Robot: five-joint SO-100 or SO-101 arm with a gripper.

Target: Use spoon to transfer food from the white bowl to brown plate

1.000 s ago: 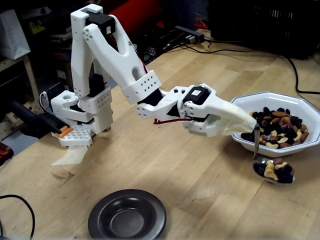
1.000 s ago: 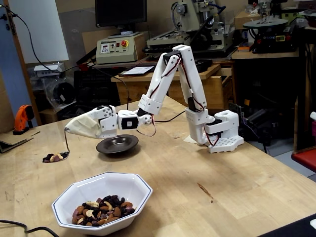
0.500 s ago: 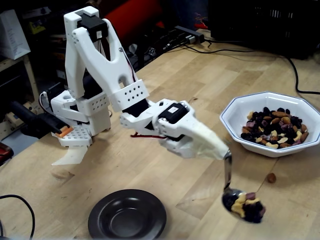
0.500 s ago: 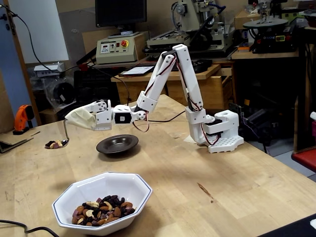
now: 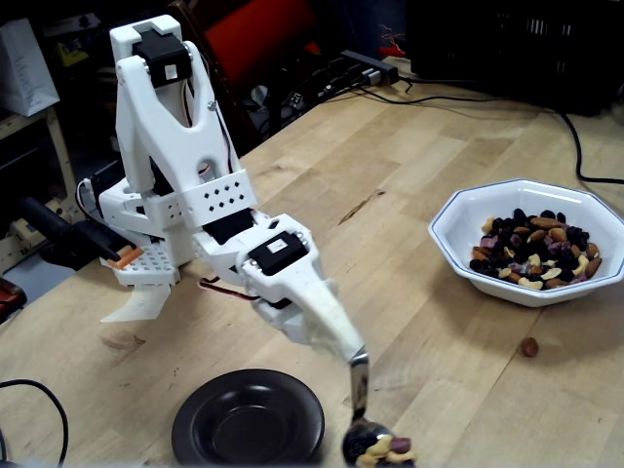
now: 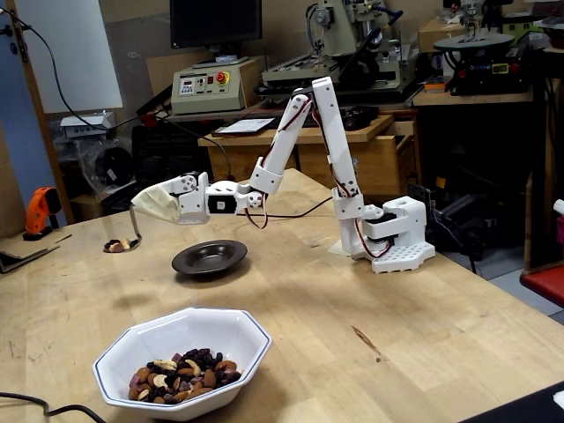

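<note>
Food [image 5: 534, 252] fills the white bowl [image 5: 458, 229], well apart from the gripper [image 5: 359, 353], which pinches a loaded spoon [image 5: 359, 395] just beside the brown plate [image 5: 195, 414]; one stray almond [image 5: 529, 346] lies on the table [image 5: 419, 166].

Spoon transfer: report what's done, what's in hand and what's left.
Done: the spoon is loaded with nuts and raisins and lifted away from the white bowl. In hand: the claw holds it just beside the brown plate. Left: tipping it out; the plate looks empty, the bowl holds plenty, and one nut lies on the table.
</note>
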